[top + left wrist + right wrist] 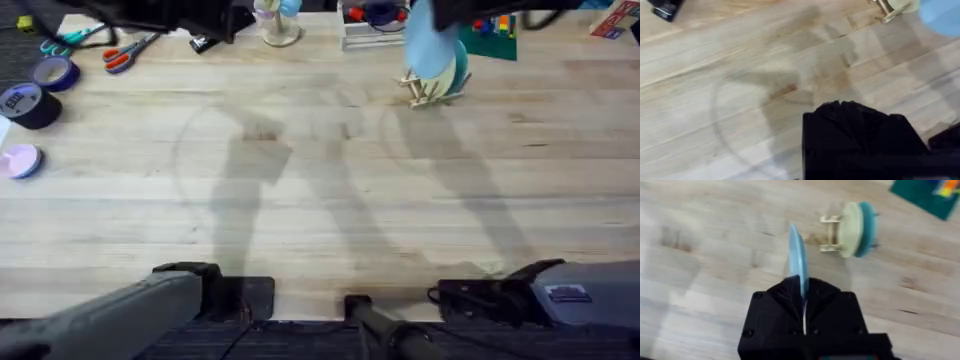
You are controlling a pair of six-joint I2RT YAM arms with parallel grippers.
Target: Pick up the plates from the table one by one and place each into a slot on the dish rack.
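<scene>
Seen from overhead, a light blue plate (pixel 428 45) is being held up in the air just above the dish rack (pixel 432 88), which is standing toward the far right of the worktop (pixel 320 200). Other plates are already being carried on edge in the rack's slots; a teal rim is showing there beside a cream one. Well to the left of the rack, along the worktop's edge, two dark tape rolls (pixel 40 88) and a small pink disc (pixel 20 160) are lying, and scissors with orange handles (pixel 128 52) are resting behind them. The arms' bases are showing dark at the near edge, well apart from the rack.

In the left wrist view, the left gripper (pixel 865 140) is being shown as a dark blurred mass over bare wood, and whether its jaws are wide or narrow cannot be told. The dish rack (pixel 890 9) is being glimpsed far off at the frame's corner, with a pale blue blur beside it.

In the right wrist view, the right gripper (pixel 802 302) is being closed narrowly on the light blue plate (pixel 798 260), which is being held on edge, upright between the jaws. Beyond it the dish rack (pixel 832 232) is standing on the wood, with a cream plate (pixel 852 227) and a teal plate (pixel 867 225) being kept upright in it, side by side. The held plate is near the rack but apart from it.
</scene>
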